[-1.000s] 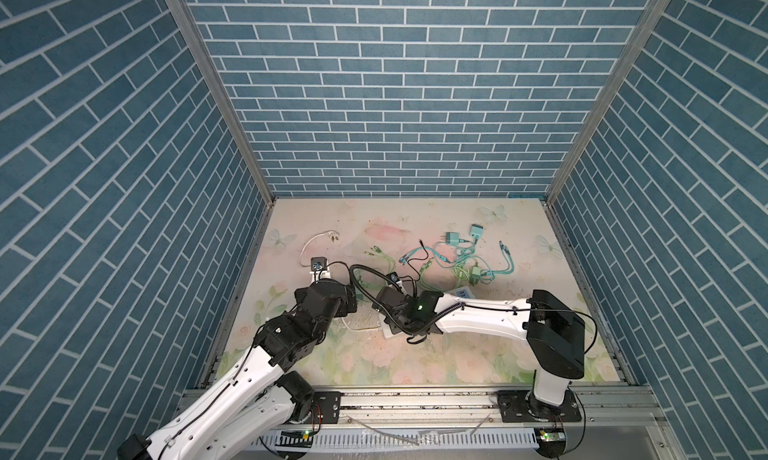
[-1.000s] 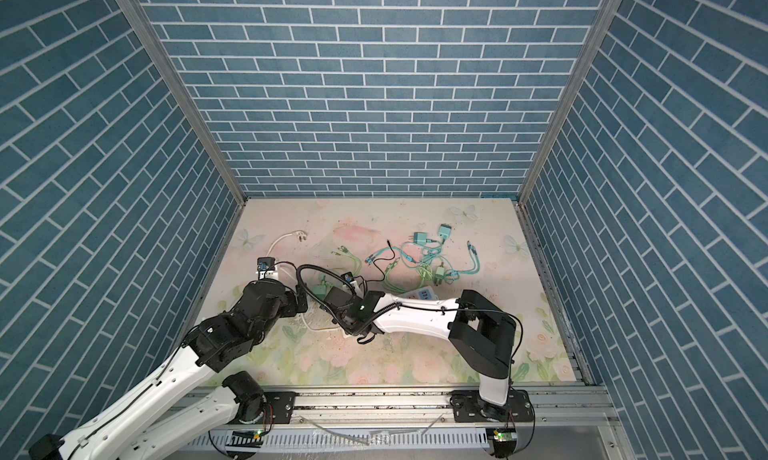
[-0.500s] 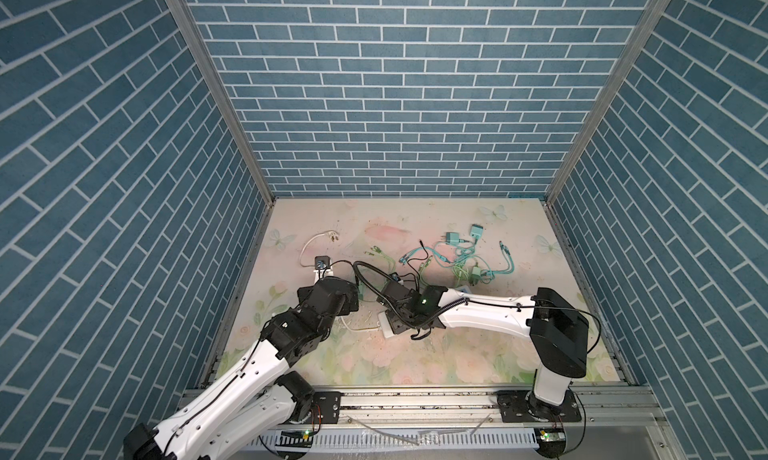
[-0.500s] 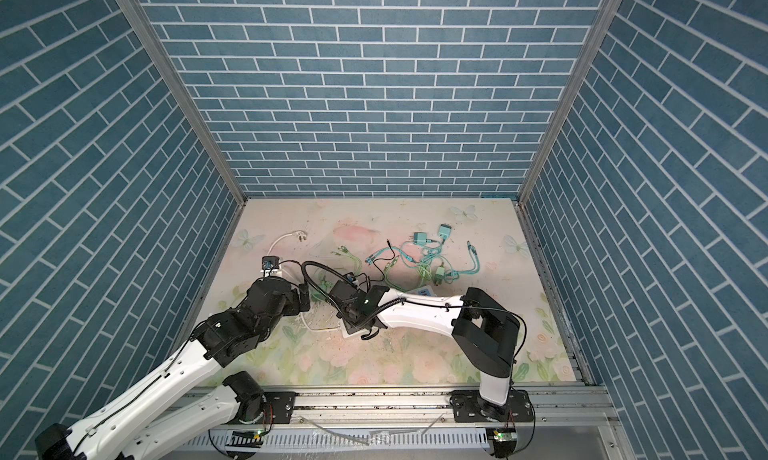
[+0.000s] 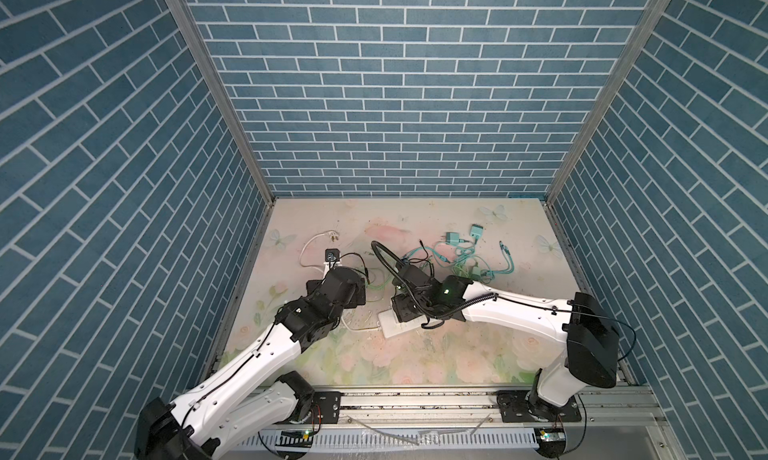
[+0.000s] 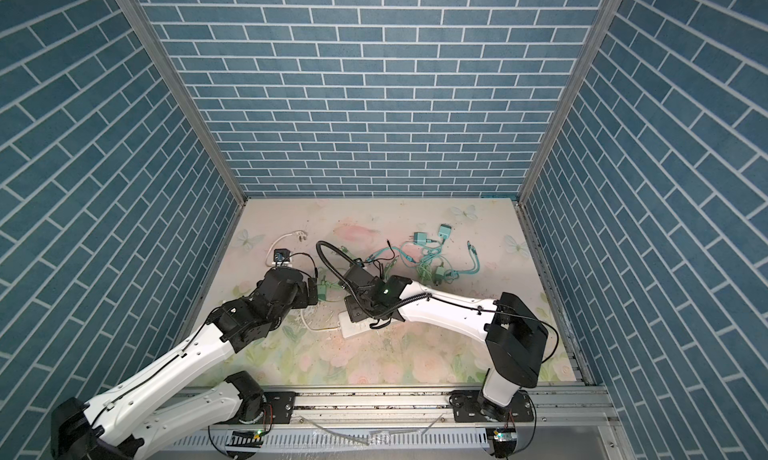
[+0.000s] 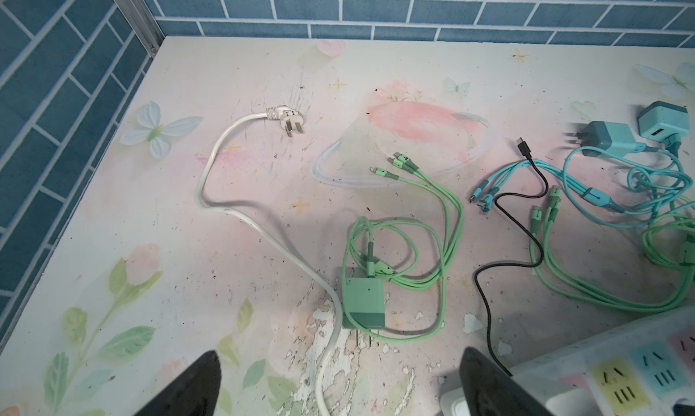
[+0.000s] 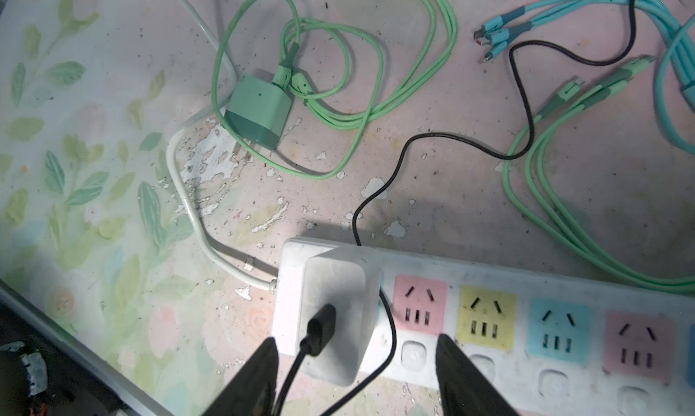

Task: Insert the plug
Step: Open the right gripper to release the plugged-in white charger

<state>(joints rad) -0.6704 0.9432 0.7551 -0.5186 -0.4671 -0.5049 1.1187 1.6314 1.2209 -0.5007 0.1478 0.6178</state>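
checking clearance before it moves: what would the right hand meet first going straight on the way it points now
Most likely the white charger, plugged into the strip: it sits between the fingers of the open right hand, just ahead. The strip lies right under it. Remaining gap is hard to judge.

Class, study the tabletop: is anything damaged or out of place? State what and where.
The floral table covering is chipped and peeling, showing white patches, beside the green charger and toward the power strip. Beyond them, tangled cables sprawl loose across the table.
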